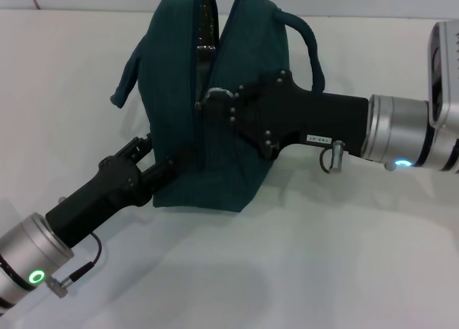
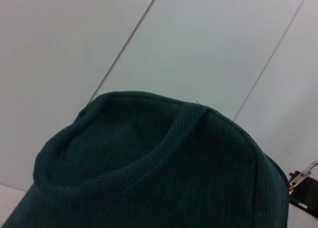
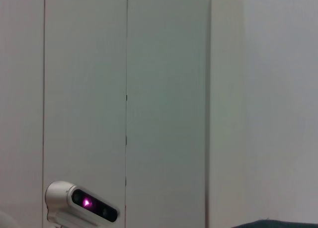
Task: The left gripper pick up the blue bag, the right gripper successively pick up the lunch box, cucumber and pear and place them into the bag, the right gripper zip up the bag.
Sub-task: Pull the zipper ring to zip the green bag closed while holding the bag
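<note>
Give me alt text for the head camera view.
A blue bag stands on a white table, its top zipper partly open. The left gripper holds its lower edge, and the right gripper is at the zipper.

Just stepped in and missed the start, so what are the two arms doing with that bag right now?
The left gripper is at the lower edge of the dark teal fabric bag, apparently holding it upright on the white table. The right gripper reaches in from the other side to the bag's zipper, which is open at the top. No lunch box, cucumber or pear is visible outside the bag, so this looks like the zipping stage.
</note>
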Controlling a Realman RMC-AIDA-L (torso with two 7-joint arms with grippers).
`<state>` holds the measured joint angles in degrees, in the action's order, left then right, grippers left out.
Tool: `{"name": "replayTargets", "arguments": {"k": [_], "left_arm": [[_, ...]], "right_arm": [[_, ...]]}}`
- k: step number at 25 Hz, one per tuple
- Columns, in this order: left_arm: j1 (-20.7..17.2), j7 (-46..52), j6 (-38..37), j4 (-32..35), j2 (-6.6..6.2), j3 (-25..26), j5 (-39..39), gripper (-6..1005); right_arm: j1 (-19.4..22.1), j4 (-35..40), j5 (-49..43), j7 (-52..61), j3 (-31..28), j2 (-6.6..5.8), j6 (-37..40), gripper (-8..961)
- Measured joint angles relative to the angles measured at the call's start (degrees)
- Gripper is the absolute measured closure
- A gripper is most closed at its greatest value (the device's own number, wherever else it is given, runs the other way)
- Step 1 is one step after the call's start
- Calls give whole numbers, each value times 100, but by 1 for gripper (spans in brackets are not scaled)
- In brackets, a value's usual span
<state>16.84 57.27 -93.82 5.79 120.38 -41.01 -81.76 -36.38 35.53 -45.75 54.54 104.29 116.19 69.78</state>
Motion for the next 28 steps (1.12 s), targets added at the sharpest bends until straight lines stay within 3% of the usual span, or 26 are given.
{"name": "replayTargets", "arguments": {"k": [7, 18, 28], "left_arm": [[41, -4, 190, 22, -27, -51, -22, 200], [152, -641, 216, 13, -30, -367, -28, 562], [214, -1069, 362, 1, -33, -741, -31, 721]], "right_arm": [[14, 11, 123, -33, -27, 0, 1, 945], [-26, 37, 186, -143, -32, 0, -7, 946], [9, -2, 555, -154, -184, 0, -8, 946]]}}
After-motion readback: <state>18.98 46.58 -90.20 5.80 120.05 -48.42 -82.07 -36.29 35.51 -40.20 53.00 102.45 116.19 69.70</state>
